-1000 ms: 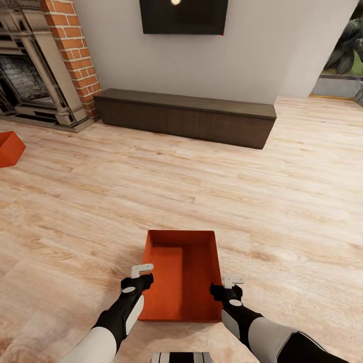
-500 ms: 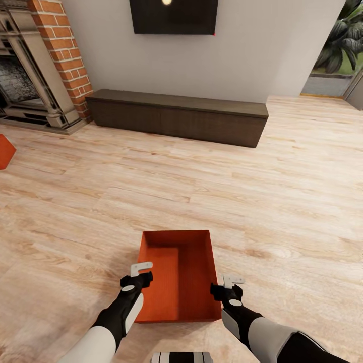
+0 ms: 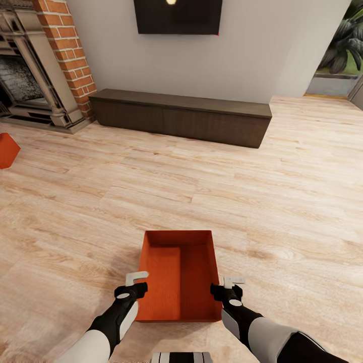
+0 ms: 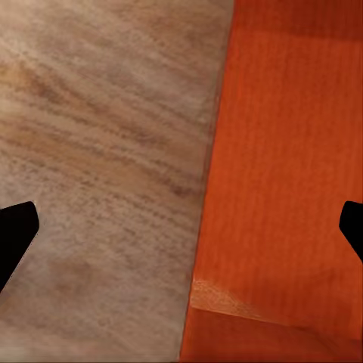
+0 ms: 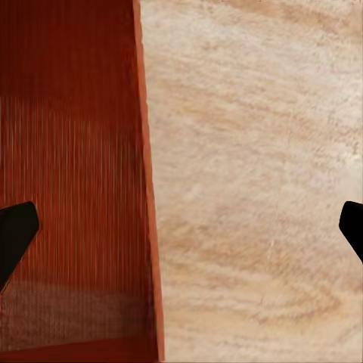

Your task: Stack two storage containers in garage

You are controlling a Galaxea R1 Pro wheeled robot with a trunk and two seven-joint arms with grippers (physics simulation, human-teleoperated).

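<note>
- An open orange-red storage container [image 3: 179,275] sits on the light wood plank floor [image 3: 201,191] at about 6 o'clock in the head view, straight ahead of the robot, its long sides running away from the camera.
- The left gripper [image 3: 132,285] is at the container's left wall near the close corner, around 7 o'clock. In the left wrist view its dark fingertips [image 4: 15,234] stand wide apart, one over the floorboards and one over the container's inside [image 4: 280,174], so the wall lies between them without being clamped.
- The right gripper [image 3: 228,288] is at the right wall, around 5 o'clock. Its fingertips [image 5: 15,231] are likewise spread, straddling the wall's thin rim [image 5: 147,189].
- A second container [image 3: 6,149] shows partly at the 9 o'clock edge, well apart from the first, on the same floor.
- Farther out, at 12 o'clock: a long dark low cabinet [image 3: 181,117] against the pale wall, a black TV [image 3: 177,16] above it.
- At 10–11 o'clock, a red brick fireplace [image 3: 60,55].
</note>
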